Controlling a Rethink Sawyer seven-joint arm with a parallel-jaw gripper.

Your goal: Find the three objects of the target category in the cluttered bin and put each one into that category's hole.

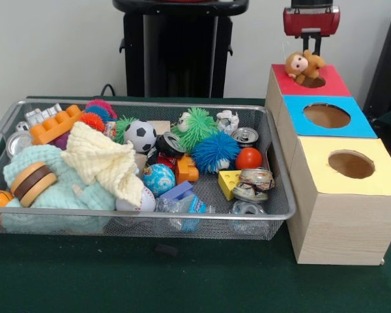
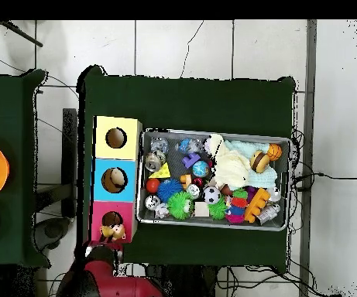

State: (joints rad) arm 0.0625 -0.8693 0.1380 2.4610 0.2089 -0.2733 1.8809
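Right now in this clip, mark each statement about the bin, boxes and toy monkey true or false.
1. The toy monkey sits at the hole of the red box. True.
2. The yellow box holds the monkey. False: its hole looks empty.
3. The gripper is above the red box. True.
4. The wire bin is empty. False: it is full of toys, balls and cloths.

Pale wall (image 1: 52,45) behind; white tiled floor (image 2: 181,46); green-covered table (image 1: 182,280); cables trailing.
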